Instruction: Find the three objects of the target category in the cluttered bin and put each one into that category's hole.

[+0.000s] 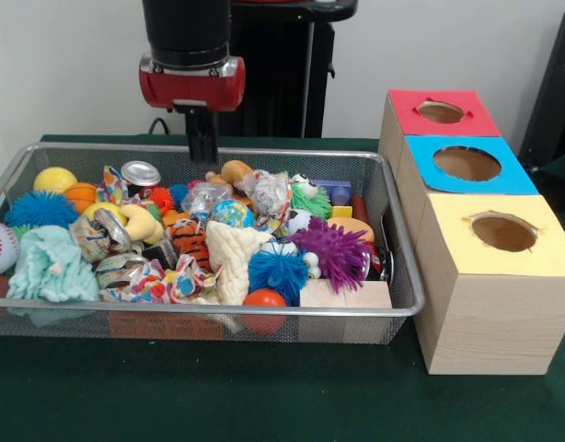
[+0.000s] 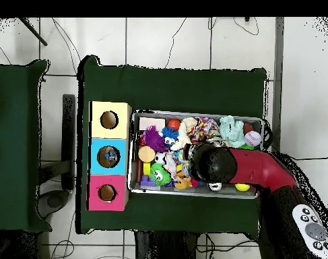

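Yellow box point(image 1: 492, 276) nearest | bin point(image 1: 218, 311) front hides low toys | gripper point(image 1: 202, 147): jaws' state cannot be told | bottle point(image 1: 205, 197) half hidden

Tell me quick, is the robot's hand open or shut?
Hand: cannot be told. It hangs above the wire bin, with nothing seen in it.

No text, label or number can be read anywhere.
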`<state>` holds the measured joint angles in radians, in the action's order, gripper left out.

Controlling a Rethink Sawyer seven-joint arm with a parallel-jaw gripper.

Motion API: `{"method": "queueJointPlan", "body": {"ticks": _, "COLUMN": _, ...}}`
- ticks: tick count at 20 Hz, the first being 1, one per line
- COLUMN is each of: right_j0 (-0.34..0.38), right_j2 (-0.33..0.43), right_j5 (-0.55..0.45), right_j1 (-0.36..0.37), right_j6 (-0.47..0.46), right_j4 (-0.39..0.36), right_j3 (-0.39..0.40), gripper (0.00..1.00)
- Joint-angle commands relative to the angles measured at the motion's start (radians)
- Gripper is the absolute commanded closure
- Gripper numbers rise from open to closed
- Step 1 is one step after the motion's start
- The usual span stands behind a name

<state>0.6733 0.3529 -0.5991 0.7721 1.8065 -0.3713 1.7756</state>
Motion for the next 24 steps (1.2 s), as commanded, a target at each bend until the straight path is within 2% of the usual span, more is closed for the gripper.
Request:
{"method": "queueJointPlan", "body": {"ticks": 1, "right_j0": -0.013, "right_j2": 0.053, "right_j5": 0.007, "right_j1": 0.022, "right_j6": 0.013, "right_j4": 0.021, "right_j3": 0.056, "gripper": 1.00}}
{"method": "queueJointPlan", "body": {"ticks": 2, "right_j0": -0.011, "right_j2": 0.049, "right_j5": 0.027, "right_j1": 0.017, "right_j6": 0.022, "right_j4": 0.021, "right_j3": 0.060, "gripper": 1.00}}
{"method": "queueJointPlan", "body": {"ticks": 3, "right_j0": -0.014, "right_j2": 0.041, "right_j5": 0.035, "right_j1": 0.013, "right_j6": 0.024, "right_j4": 0.014, "right_j3": 0.058, "gripper": 0.00}}
{"method": "queueJointPlan", "body": {"ticks": 13, "right_j0": -0.019, "right_j2": 0.026, "right_j5": 0.099, "right_j1": -0.006, "right_j6": 0.023, "right_j4": -0.031, "right_j3": 0.051, "gripper": 0.00}}
{"method": "queueJointPlan", "body": {"ticks": 16, "right_j0": -0.028, "right_j2": 0.011, "right_j5": 0.112, "right_j1": -0.036, "right_j6": 0.018, "right_j4": -0.056, "right_j3": 0.030, "gripper": 0.00}}
{"method": "queueJointPlan", "body": {"ticks": 24, "right_j0": -0.027, "right_j2": -0.034, "right_j5": 0.238, "right_j1": -0.120, "right_j6": 0.038, "right_j4": -0.120, "right_j3": 0.018, "gripper": 0.00}}
